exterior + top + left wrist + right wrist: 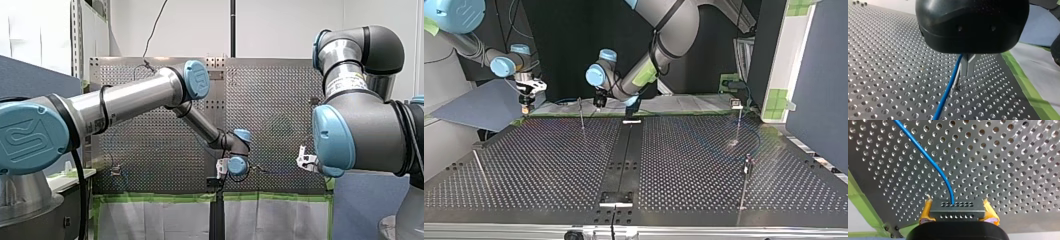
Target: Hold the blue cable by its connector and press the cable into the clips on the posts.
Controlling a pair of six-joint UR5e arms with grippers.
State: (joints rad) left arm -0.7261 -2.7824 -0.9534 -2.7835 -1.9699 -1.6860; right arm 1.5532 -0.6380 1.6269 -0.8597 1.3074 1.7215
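In the right wrist view my right gripper (958,211) has its yellow pads (926,211) shut on the black connector (957,209). The blue cable (930,160) leaves the connector and arcs away over the perforated table (1010,170). In the left wrist view my left gripper (968,71) hangs just above the table with its metal fingers (970,62) together. The blue cable (949,90) runs along their side, not visibly between them. In the top view my right gripper (526,102) is at the back left and my left gripper (599,102) is near a thin post (582,116).
Two more posts stand at the top view's right, one with a clip (736,104) at the back and one (746,172) nearer the camera. A black rail (624,160) runs down the table's middle. Green tape (1023,75) marks the table's far edge.
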